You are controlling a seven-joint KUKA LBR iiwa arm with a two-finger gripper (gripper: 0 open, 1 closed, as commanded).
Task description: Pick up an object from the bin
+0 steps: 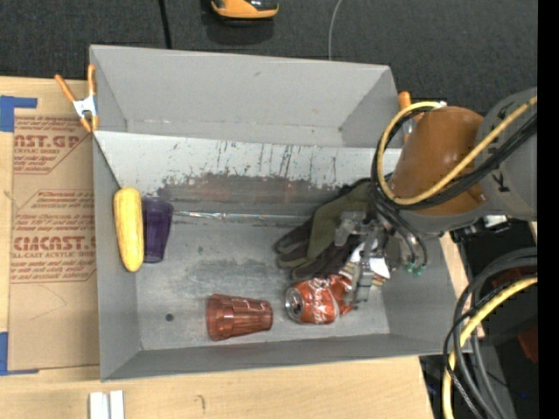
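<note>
My gripper point(360, 273) is low in the bin's right part, over the right edge of a dark olive glove point(321, 230) and just above a crushed red can point(316, 302). The glove lies crumpled, its fingers pointing left. The can lies on its side near the front wall, its silver top facing left. A red-brown ribbed plastic cup point(238, 315) lies on its side left of the can.
At the bin's left wall a yellow corn cob point(129, 228) lies along the wall, with a purple translucent cup point(156, 229) beside it. The orange cover and looped cables of the arm hang over the bin's right rim.
</note>
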